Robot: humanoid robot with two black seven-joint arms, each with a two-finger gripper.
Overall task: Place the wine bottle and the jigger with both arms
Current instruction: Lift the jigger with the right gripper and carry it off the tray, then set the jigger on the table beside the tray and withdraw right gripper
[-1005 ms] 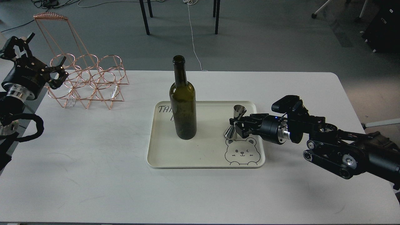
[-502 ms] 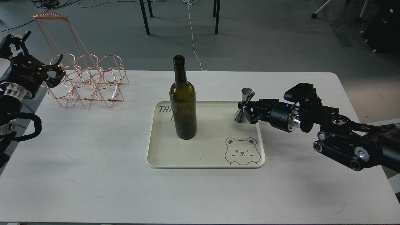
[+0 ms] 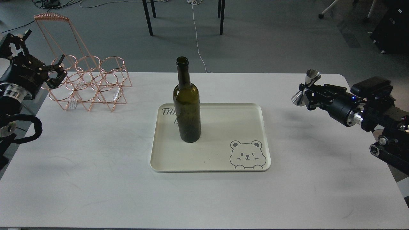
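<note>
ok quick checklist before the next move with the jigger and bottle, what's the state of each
1. Right pincer shut on the small shiny silver hourglass-shaped jigger: ok.
2. Jigger clear of the table: ok, held in the air, tilted, beyond the right edge of the cream rectangular tray with the bear drawing.
3. Tall dark olive-green glass wine bottle upright on the tray: ok.
4. Left pincer open and holding nothing: ok.
5. Left pincer clear of the copper wire bottle rack: cannot tell, it overlaps the rack's left rings.
6. Bottle grasped: not ok, nothing touches it.
</note>
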